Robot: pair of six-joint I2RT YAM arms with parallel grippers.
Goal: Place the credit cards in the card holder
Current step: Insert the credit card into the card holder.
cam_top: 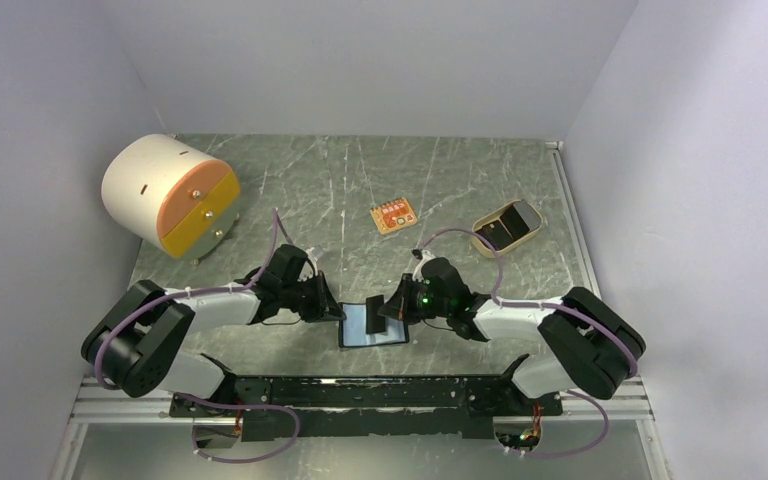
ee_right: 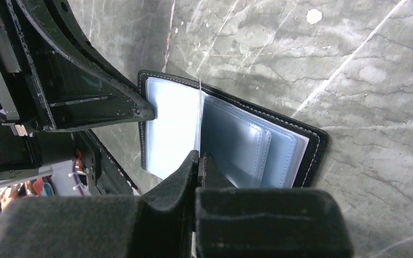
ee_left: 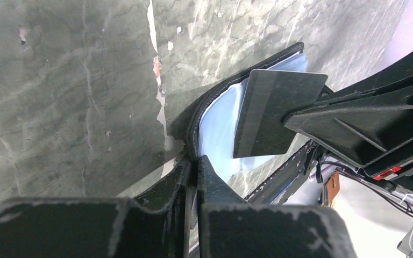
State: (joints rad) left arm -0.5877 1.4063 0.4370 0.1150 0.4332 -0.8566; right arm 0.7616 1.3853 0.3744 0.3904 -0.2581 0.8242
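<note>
Wallet [cam_top: 372,328] lies open on the counter [cam_top: 360,190], pale-blue pockets up. The left tool [cam_top: 337,314] is clenched on the wallet's left edge. The right tool [cam_top: 386,310] grasps one dark card [ee_left: 277,110], which stands on edge over the wallet's middle with its lower edge down among the pocket leaves; whether it sits inside a pocket cannot be told. Well beyond the wallet on the counter are a tan tray [cam_top: 478,238] to its far right, a small orange board [cam_top: 393,216] straight past it, and a white drum [cam_top: 165,195] with orange and yellow drawers to its far left.
</note>
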